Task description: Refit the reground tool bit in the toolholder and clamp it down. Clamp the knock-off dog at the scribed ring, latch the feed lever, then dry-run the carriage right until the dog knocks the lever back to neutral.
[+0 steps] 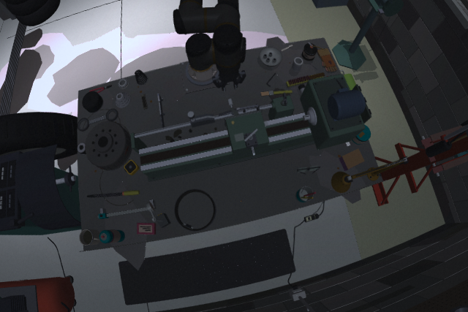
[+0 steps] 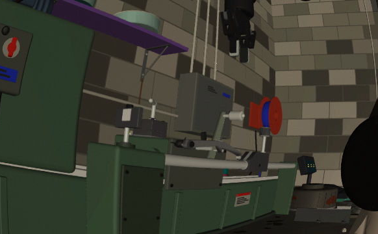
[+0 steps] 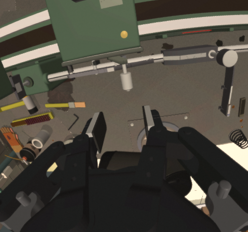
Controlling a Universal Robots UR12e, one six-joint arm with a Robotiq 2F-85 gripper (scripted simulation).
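Note:
On the bench a small green lathe carries its carriage (image 1: 244,131) (image 3: 93,20) midway along the bed. The toolholder (image 1: 250,138) (image 2: 129,117) sits on top of the carriage. The feed lever (image 3: 126,80) (image 2: 236,115), with a white knob, sticks out from the carriage's rear side. The dark knock-off dog (image 3: 188,54) (image 2: 255,161) (image 1: 202,120) sits on the stop rod, apart from the lever. My gripper (image 1: 228,84) (image 2: 241,48) (image 3: 121,125) hangs high above the bench behind the lathe. It is open and empty.
The green headstock with its blue motor (image 1: 346,104) stands at one end of the bed. A large chuck disc (image 1: 104,144) lies at the other end. A brush (image 3: 65,105), a hex key (image 3: 73,121), a spring (image 3: 238,138) and other small parts lie on the bench below me.

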